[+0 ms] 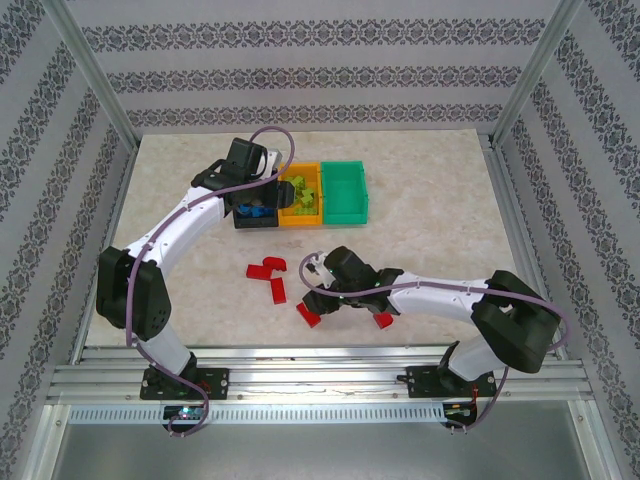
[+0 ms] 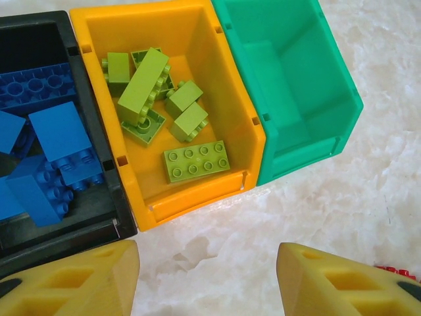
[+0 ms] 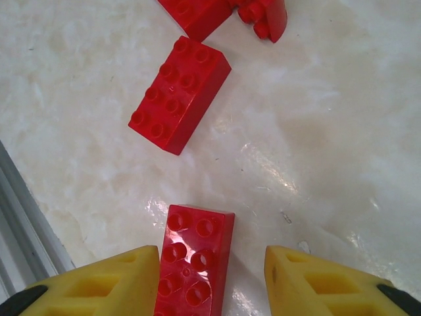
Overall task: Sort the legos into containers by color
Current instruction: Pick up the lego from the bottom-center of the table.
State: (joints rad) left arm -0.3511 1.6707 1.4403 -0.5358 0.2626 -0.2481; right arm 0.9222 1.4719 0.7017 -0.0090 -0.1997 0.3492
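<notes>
Nearest the bases, the right end effector [image 3: 212,258] hangs low over the bench [image 3: 342,131] with its jaws released. They straddle a red lego [image 3: 194,263] that lies flat, studs up. One pad [image 3: 125,276] sits just beside the brick and the other stands apart from it, while the brick's near end is cut off by the frame edge. A second red lego [image 3: 179,94] lies just beyond, apart from the first. Two more red pieces [image 3: 197,13] are cropped at the top edge, so their shapes are hard to tell. In the top view another red brick [image 1: 383,320] is partly hidden under the right forearm. Farther out, the left end effector [image 2: 207,270] hangs released just on the near side of the bins, with bare bench between its jaws. Three bins stand touching in a row. The black bin [image 2: 99,227] on the left holds blue legos [image 2: 59,131], piled on one another and cut off at the frame's left edge, so their number cannot be told. The orange bin [image 2: 197,191] in the middle holds lime legos [image 2: 196,161], at least six, some leaning on others. The green bin [image 2: 309,148] on the right has a bare floor. From above, the left wrist covers much of the black bin. A sliver of something red and studded [image 2: 398,270] shows past one left finger, too cropped to identify.
</notes>
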